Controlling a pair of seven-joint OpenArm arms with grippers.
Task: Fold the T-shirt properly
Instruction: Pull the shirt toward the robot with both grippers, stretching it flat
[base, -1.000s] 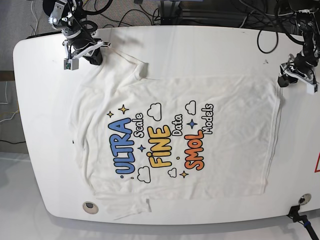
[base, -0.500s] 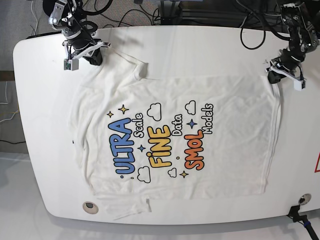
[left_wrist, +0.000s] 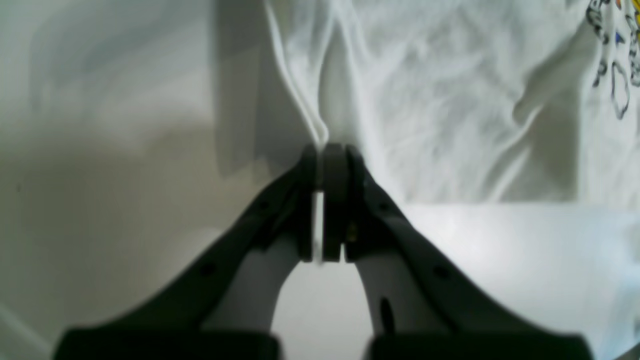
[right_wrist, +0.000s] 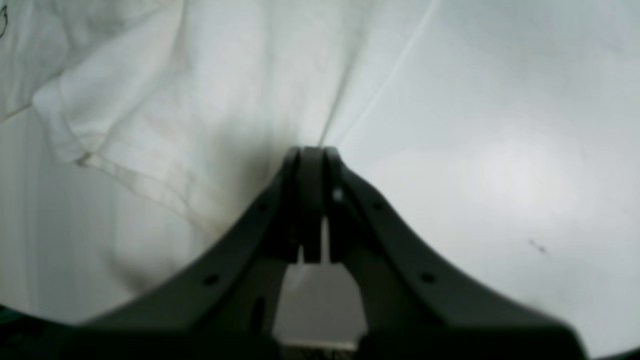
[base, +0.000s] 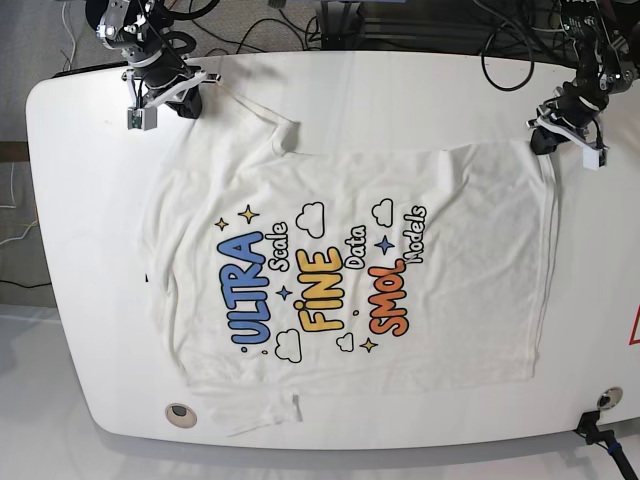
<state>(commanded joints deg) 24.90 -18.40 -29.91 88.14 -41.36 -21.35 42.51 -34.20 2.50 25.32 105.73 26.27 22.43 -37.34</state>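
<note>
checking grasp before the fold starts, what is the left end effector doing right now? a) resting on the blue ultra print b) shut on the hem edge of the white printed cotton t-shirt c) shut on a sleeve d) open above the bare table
b: the left end effector is shut, with a pinched ridge of the white printed cotton T-shirt hem rising from its tips.

The white T-shirt (base: 350, 270) bears blue "ULTRA", yellow "FINE", orange "SMOL", black script, white clouds and small stars, on a white desk (base: 400, 90); the fingers (left_wrist: 335, 200) are black.
</note>
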